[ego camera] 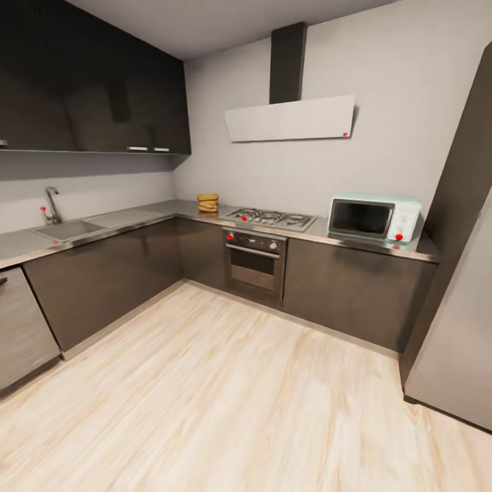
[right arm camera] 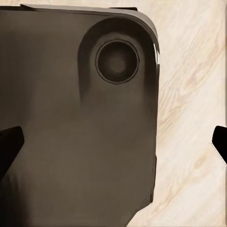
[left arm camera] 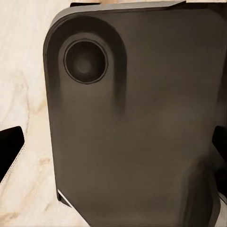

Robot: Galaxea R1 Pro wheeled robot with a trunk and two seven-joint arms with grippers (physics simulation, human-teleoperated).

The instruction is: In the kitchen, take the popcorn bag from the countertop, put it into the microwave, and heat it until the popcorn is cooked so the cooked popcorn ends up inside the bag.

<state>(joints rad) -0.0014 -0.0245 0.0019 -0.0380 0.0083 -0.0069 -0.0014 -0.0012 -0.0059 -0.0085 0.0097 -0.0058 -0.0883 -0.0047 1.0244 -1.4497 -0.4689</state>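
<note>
Squat tan-brown popcorn bag (ego camera: 208, 202): on the dark-grey glossy countertop (ego camera: 137, 220), corner, left of the steel gas hob (ego camera: 270, 219). Pale-blue microwave (ego camera: 374, 219): far right, door closed. Both grippers: fingertips spread, empty, over the robot's dark base (left arm camera: 137, 123). Approach the corner squarely first.

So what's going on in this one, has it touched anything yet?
Nothing is being handled. The robot stands out on the wood floor, facing the kitchen corner from a distance. The popcorn bag sits on the countertop beside the gas hob, and the microwave is farther along with its door closed. Both wrist views look down on the robot's dark base and the floor, with each tool's fingertips spread apart and holding nothing.
</note>
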